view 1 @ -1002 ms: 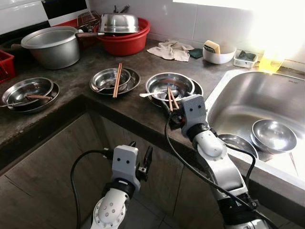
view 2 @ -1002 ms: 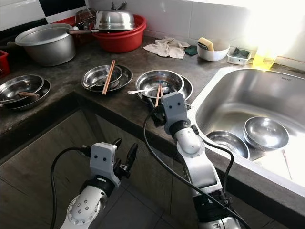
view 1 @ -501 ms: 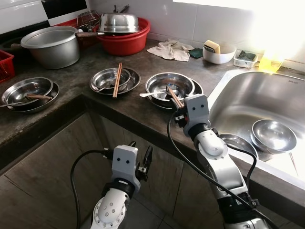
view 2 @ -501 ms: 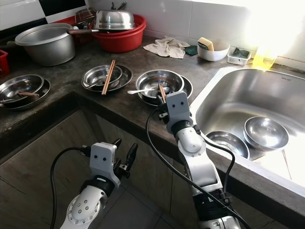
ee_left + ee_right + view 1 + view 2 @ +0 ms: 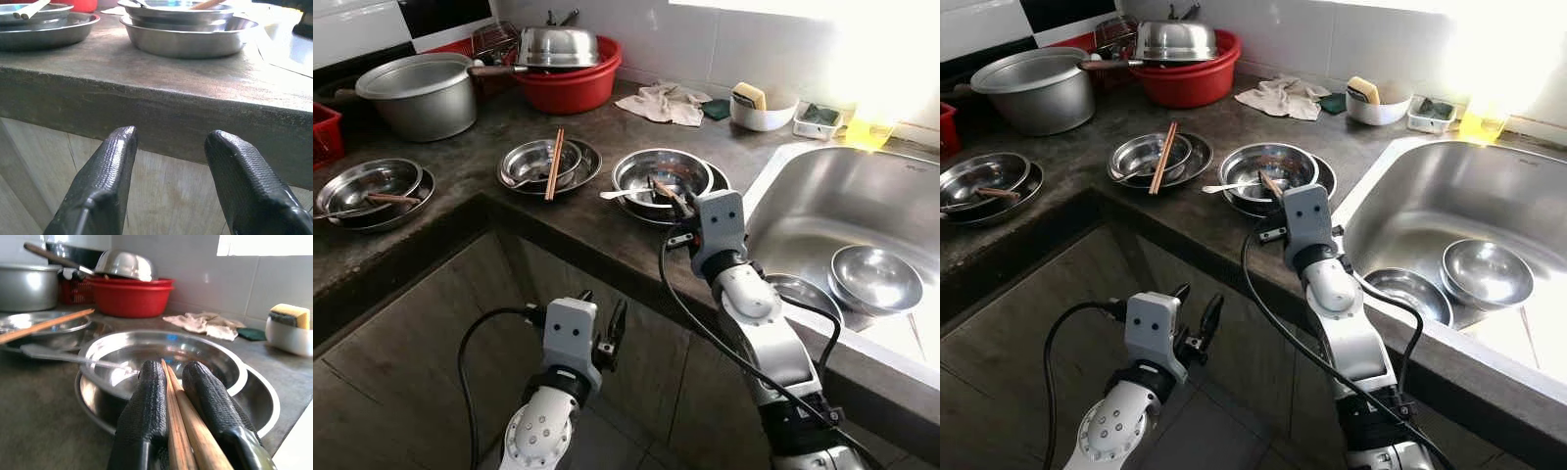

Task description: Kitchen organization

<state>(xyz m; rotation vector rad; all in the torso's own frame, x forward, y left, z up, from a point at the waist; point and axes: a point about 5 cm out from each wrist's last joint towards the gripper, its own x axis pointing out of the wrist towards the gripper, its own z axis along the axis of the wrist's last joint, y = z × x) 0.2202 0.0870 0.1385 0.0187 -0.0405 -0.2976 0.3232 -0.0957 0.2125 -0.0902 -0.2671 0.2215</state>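
My right gripper (image 5: 173,369) is shut on a pair of wooden chopsticks (image 5: 180,423), at the counter's front edge beside the sink. The chopsticks (image 5: 666,192) point over a steel bowl (image 5: 646,169) that sits in a steel plate and has a white spoon (image 5: 619,195) resting on its rim. Left of it a second steel bowl (image 5: 530,157) carries another pair of chopsticks (image 5: 554,162). A third bowl and plate (image 5: 362,186) with chopsticks lies at the far left. My left gripper (image 5: 171,139) hangs open below the counter edge, holding nothing.
The steel sink (image 5: 822,196) on the right holds a bowl (image 5: 876,274) and a plate (image 5: 798,292). At the back stand a large pot (image 5: 416,93), a red basin (image 5: 570,86) with a pan in it, a cloth (image 5: 661,103) and a white sponge dish (image 5: 762,106).
My right gripper has shifted a little to the right and turned, so the chopsticks it holds now slant more to the left over the bowl. The left arm has not moved.
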